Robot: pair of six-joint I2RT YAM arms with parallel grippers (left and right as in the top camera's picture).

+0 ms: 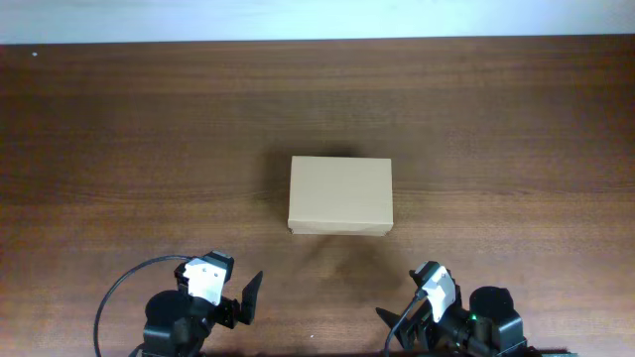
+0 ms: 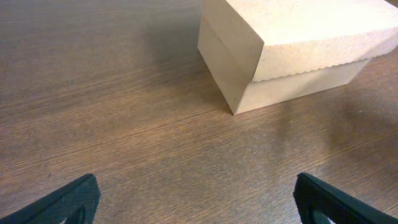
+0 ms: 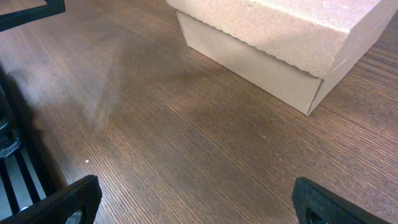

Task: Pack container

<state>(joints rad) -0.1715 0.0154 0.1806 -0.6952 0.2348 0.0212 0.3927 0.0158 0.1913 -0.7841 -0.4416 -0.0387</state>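
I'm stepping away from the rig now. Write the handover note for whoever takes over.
Left gripper: open, empty, short of the container.
Right gripper: open, empty, also clear of it.
Container: middle of the table, lid shut; contents hidden.
Done: nothing that shows.
Left: the packing; no items to pack are in view.
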